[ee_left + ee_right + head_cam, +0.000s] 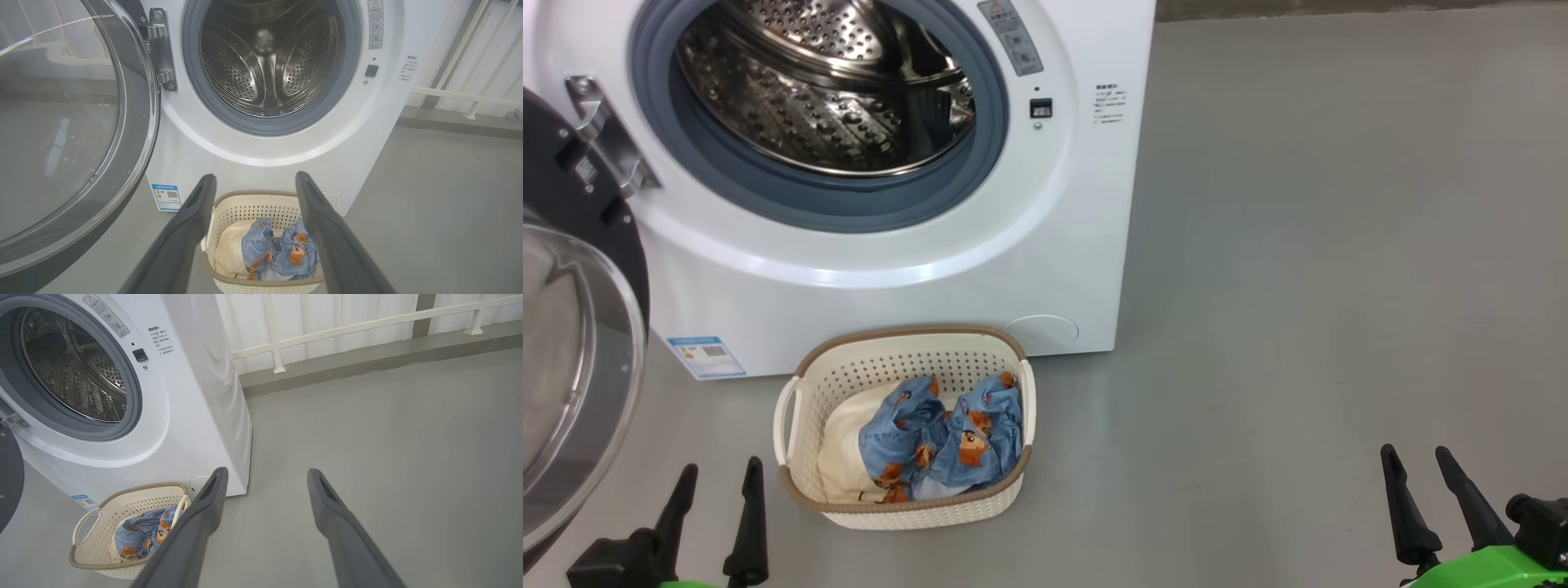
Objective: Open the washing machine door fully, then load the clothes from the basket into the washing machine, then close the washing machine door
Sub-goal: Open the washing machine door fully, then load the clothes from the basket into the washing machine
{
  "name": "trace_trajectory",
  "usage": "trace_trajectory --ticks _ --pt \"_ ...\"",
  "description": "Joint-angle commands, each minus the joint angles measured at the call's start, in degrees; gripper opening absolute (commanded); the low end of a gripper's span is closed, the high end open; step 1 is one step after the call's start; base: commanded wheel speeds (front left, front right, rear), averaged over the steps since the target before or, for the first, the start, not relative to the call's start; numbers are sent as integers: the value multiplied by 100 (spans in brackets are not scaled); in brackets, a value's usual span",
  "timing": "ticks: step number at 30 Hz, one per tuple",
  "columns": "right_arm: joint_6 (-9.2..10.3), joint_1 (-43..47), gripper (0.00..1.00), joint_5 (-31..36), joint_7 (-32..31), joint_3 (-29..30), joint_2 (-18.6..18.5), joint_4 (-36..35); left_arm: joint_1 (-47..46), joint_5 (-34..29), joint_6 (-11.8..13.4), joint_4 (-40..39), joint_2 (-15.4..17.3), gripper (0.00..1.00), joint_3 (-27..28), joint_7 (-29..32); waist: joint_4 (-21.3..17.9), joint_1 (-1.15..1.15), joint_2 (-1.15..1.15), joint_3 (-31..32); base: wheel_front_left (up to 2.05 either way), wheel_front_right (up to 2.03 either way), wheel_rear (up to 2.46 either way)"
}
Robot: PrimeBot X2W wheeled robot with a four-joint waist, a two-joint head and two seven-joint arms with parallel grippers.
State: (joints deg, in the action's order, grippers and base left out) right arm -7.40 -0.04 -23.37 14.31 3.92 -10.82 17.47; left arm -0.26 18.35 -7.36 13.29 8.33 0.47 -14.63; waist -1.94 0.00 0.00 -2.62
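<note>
The white washing machine (pixel 1045 245) stands with its steel drum (pixel 825 90) exposed. Its door (pixel 572 359) hangs swung out to the left on its hinge, black rim and clear glass bowl showing; the door (pixel 61 134) looms at the left of the left wrist view. On the floor before the machine sits the cream basket (pixel 907 506) holding the clothes (pixel 947 437), blue bear-print fabric over a cream cloth. My left gripper (pixel 719 474) is open, low and left of the basket. My right gripper (pixel 1417 453) is open, far to the right, over bare floor. Nothing is between either pair of fingers.
Grey floor (pixel 1298 286) stretches wide to the right of the machine. A white railing (pixel 347 326) and a low grey kerb run along the wall behind. A blue label sticker (pixel 707 357) is on the machine's lower left front.
</note>
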Motion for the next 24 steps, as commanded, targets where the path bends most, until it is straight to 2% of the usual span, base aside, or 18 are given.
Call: trace_trajectory --ticks 1,24 --pt "-9 -91 100 15 69 -111 -70 -154 -180 56 -13 -123 159 100 158 -37 -47 0 0 25 0 0 0" --pt "-9 -51 100 22 69 -99 -37 -169 -121 213 -13 -158 216 100 -52 -37 -50 0 0 52 1 -4 3"
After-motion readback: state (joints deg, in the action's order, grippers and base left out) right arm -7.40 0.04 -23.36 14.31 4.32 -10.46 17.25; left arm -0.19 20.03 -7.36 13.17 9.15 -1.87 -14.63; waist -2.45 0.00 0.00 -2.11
